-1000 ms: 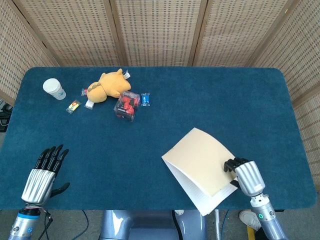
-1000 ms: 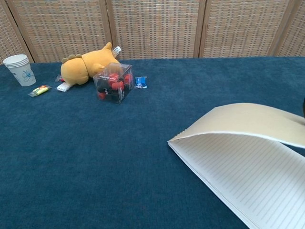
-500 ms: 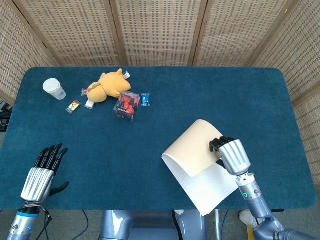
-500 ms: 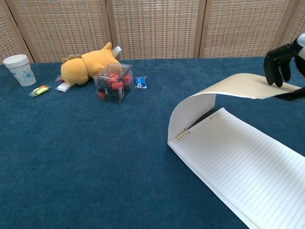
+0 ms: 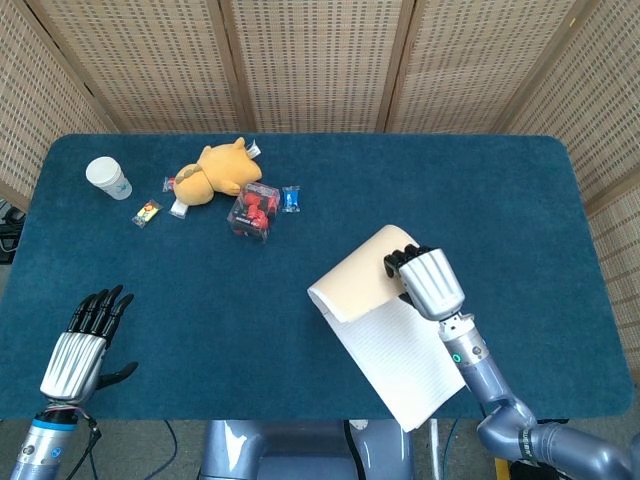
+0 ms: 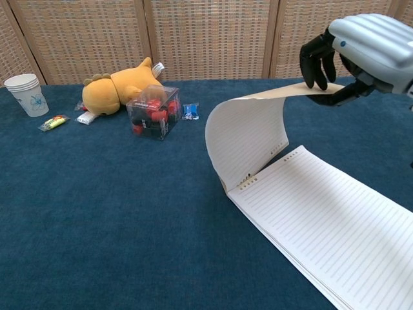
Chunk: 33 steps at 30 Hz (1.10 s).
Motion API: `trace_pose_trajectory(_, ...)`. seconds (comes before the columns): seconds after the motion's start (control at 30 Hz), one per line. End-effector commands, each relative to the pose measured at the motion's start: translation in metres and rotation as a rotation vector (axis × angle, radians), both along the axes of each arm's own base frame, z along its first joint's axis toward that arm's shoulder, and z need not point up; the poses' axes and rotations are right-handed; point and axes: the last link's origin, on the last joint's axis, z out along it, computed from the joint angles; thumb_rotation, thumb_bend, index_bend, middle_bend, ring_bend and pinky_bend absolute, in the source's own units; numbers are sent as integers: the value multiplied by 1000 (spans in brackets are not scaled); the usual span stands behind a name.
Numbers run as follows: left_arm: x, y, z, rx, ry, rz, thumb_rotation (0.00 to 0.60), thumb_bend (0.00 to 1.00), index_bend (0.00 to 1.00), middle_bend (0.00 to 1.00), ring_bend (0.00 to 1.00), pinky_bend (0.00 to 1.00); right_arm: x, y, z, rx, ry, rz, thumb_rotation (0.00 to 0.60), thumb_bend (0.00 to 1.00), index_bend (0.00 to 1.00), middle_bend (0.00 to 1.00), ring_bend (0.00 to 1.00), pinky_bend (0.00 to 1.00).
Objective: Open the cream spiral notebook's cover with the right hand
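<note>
The cream spiral notebook (image 5: 400,365) (image 6: 329,223) lies at the table's front right with its lined pages showing. Its cream cover (image 5: 360,280) (image 6: 248,139) curls up and over toward the left, bent in an arc above the spiral edge. My right hand (image 5: 425,280) (image 6: 361,55) pinches the cover's free edge between thumb and dark fingers (image 6: 317,61), well above the table. My left hand (image 5: 82,345) hovers at the front left with fingers apart, holding nothing; the chest view does not show it.
At the back left lie a yellow plush toy (image 5: 215,170) (image 6: 119,87), a clear box of red pieces (image 5: 253,212) (image 6: 153,112), a small blue packet (image 5: 291,198) (image 6: 190,111), small wrapped sweets (image 5: 148,211) (image 6: 53,121) and a white paper cup (image 5: 107,178) (image 6: 26,93).
My right hand has carried the cover's edge up and to the left. The cover now stands curled over the spiral, exposing the lined page. The left hand has barely moved.
</note>
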Motion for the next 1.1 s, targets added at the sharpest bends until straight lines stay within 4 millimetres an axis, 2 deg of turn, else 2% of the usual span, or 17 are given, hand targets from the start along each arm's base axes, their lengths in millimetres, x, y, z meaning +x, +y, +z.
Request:
trace_pose_trajectory(0.03,-1,0,0,-5,-2,3,600,11,0,0,0,60,10,-11,-5,-1,19,6,600,639,739,726,636,800)
trace_pose_trajectory(0.63,-6,5,-1,-21,-16,35,600,10,0,0,0,60,43,-51,-29,24,88,2,600,635,728,708,618,772)
trace_pose_trajectory(0.87,-9,7,-2,-26,-16,46,600,11,0,0,0,60,63,-63,-39,35,98,5,600,631,718,698,609,764)
trace_pose_trajectory(1.1,-10,8,-3,-39,-19,56,600,11,0,0,0,60,85,-75,-49,42,110,12,600,581,699,680,593,746)
